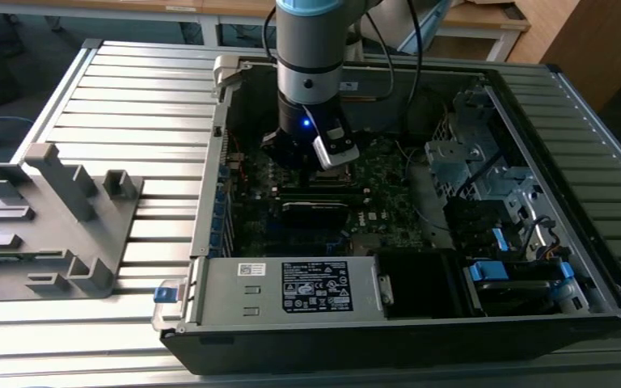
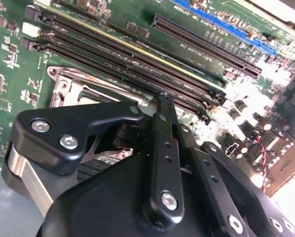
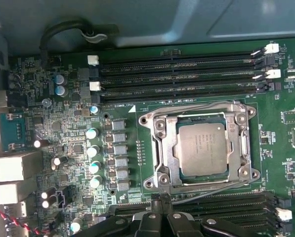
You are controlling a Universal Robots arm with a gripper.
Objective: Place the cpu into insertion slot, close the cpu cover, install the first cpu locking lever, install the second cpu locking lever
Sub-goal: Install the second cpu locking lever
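Observation:
The cpu point(image 3: 201, 148), a dull grey square chip, lies flat in the socket on the green motherboard point(image 3: 63, 123). The cpu cover point(image 3: 163, 148), a silvery frame, lies down around it, with the chip showing through its window. Thin wire levers point(image 3: 191, 106) run along two sides of the socket; I cannot tell whether they are latched. My gripper point(image 3: 160, 198) hovers just beside the socket's edge, towards the memory slots, its black fingers point(image 2: 164, 106) shut together on nothing. In the exterior view the gripper point(image 1: 302, 166) hangs low inside the open computer case point(image 1: 569, 105).
Black memory slots point(image 3: 182, 74) flank the socket on both sides. Capacitors point(image 3: 93, 148) and rear ports point(image 3: 11, 168) stand on the board. The power supply point(image 1: 289, 287) and drive bays point(image 1: 504, 226) crowd the case. A grey fixture point(image 1: 52, 218) sits on the slatted table at the exterior view's left.

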